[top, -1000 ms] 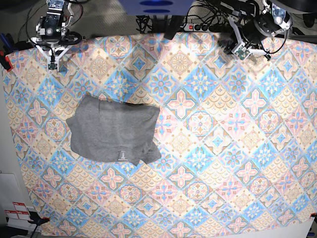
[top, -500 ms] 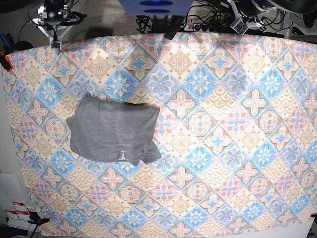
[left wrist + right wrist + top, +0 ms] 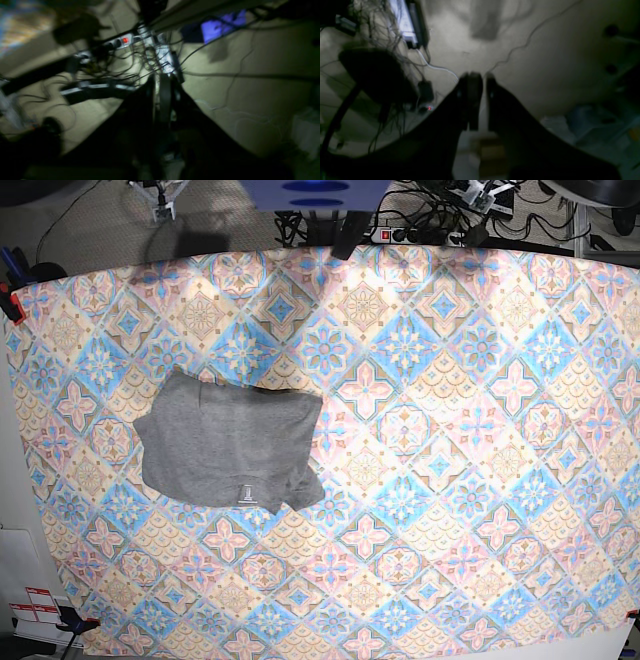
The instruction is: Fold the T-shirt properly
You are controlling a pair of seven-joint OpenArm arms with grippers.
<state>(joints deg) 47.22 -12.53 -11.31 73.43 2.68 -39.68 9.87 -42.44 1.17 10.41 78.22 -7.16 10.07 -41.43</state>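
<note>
Where it lies folded: T-shirt [image 3: 228, 448] flat, left of the tablecloth's [image 3: 470, 430] middle, nearer the left edge.
Left gripper [image 3: 162, 77]: jaws pressed together, holding nothing, above floor cables.
Right gripper [image 3: 477, 76]: jaws nearly together, holding nothing.

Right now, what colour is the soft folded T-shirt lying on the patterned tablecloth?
Plain heather grey T-shirt, with a small white label; clearest in the base view.
</note>
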